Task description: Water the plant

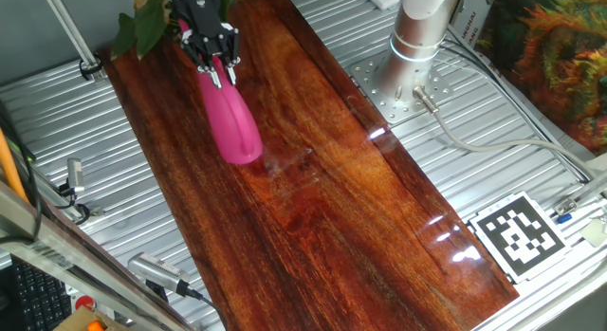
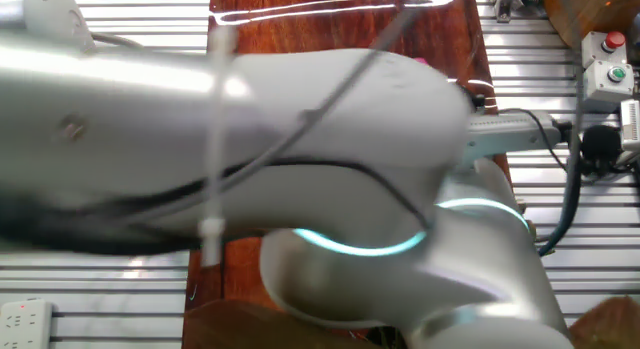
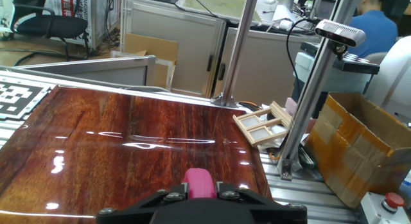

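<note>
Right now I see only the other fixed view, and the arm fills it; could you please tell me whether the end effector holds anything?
Observer: Yes, the end effector is shut on the pink can.
Operator: Thank you. Where is the plant?
Observer: The plant shows at the board's far corner, just beside the end effector.
Operator: Is the can above it?
Observer: No, the can's body is over the bare board, extending away from the plant.

one fixed view looks down the surface (image 1: 313, 179) from high; the other sits behind the arm (image 2: 300, 159); hand view faces along the surface.
</note>
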Motion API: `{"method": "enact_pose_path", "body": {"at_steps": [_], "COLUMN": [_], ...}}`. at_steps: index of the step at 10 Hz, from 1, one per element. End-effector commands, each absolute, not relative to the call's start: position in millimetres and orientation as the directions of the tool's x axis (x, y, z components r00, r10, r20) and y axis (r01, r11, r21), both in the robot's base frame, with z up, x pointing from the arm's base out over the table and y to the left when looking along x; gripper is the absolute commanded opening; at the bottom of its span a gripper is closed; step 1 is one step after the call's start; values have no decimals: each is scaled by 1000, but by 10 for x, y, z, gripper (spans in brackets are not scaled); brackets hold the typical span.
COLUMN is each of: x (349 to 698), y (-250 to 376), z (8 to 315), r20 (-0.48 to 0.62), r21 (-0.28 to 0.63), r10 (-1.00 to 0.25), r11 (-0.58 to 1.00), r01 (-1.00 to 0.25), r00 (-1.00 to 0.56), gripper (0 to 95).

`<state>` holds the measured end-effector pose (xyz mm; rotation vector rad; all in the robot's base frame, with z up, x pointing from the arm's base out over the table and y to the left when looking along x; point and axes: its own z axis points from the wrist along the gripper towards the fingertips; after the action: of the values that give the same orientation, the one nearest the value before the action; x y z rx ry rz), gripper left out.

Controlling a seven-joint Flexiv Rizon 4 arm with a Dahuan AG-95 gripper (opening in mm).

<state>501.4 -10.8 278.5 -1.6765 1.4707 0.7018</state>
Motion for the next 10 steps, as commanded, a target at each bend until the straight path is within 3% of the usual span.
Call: {"method": "enact_pose_path", "body": {"at_steps": [1, 2, 3, 4, 5, 10], "x": [5042, 5038, 5033, 5018, 5011, 5023], "y": [-104, -93, -87, -59, -47, -29], "z": [2798, 2884, 2949, 3115, 3178, 3222], "r20": [-754, -583, -488, -301, -243, -199], "r21": [-133, -78, -53, -8, 12, 43], "r10": [-649, -812, -873, -950, -964, -961], "r11": [-10, 16, 37, 88, 108, 188], "r01": [-991, -997, -998, -996, -994, -981], "r00": [107, 33, -7, -82, -108, -193], "gripper": [0, 0, 0, 0, 0, 0]}}
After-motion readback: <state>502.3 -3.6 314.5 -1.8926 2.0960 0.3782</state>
